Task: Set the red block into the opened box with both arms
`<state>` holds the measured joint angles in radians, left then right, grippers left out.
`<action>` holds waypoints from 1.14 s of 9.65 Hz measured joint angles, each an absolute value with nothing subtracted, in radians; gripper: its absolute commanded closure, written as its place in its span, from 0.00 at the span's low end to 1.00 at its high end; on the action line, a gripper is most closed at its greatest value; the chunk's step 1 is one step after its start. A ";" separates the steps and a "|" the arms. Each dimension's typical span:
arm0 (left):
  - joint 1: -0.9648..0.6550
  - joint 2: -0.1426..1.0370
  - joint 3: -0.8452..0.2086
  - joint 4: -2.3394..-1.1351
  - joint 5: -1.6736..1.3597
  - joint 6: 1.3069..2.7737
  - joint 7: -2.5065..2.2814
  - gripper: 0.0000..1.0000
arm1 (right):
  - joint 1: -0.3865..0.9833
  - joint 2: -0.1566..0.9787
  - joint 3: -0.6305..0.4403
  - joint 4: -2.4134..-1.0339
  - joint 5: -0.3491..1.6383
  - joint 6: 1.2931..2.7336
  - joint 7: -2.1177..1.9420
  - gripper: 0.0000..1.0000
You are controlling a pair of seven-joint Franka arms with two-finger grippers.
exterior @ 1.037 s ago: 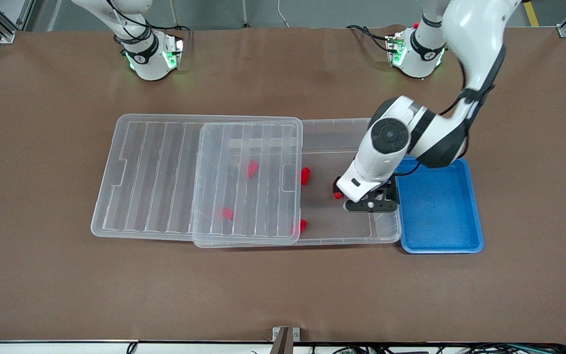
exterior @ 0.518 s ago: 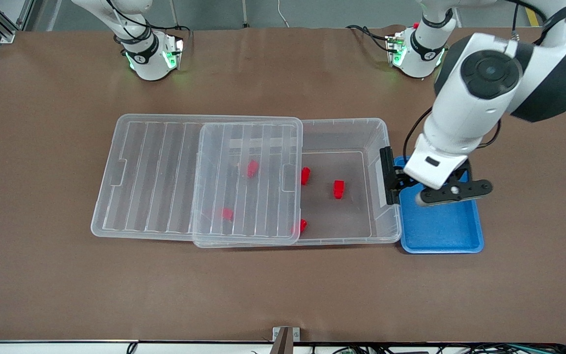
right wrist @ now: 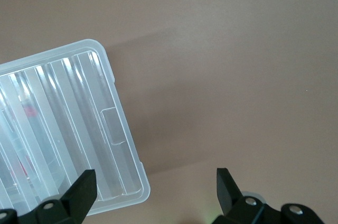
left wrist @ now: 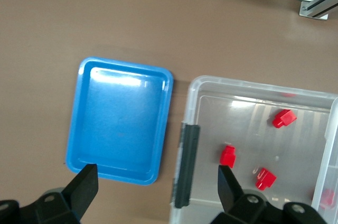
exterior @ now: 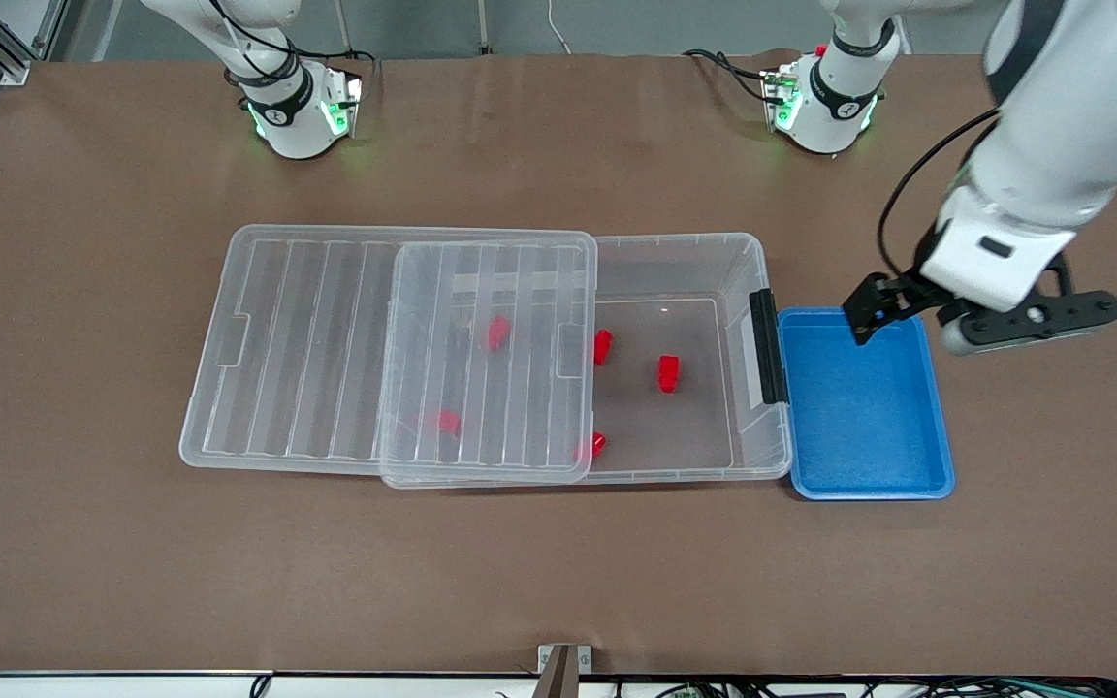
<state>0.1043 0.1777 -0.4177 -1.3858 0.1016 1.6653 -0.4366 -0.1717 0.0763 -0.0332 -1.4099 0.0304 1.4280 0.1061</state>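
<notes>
Red block [exterior: 668,372] lies in the box [exterior: 757,456]. Left end effector [exterior: 893,308] hangs spread and empty over the blue tray [exterior: 869,490]. Right end effector [right wrist: 153,195] spread, empty.

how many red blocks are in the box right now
5, all in the box: one in the open part, two at the lid's edge, two under it. More may be hidden.

Left claw [exterior: 874,315] hangs open and empty; right claw [right wrist: 153,195] open, arm waiting.
</notes>
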 measured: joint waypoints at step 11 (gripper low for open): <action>0.047 -0.071 -0.123 -1.583 0.000 1.545 -0.158 0.00 | -0.202 0.251 -0.019 -1.830 0.037 1.860 -0.316 1.00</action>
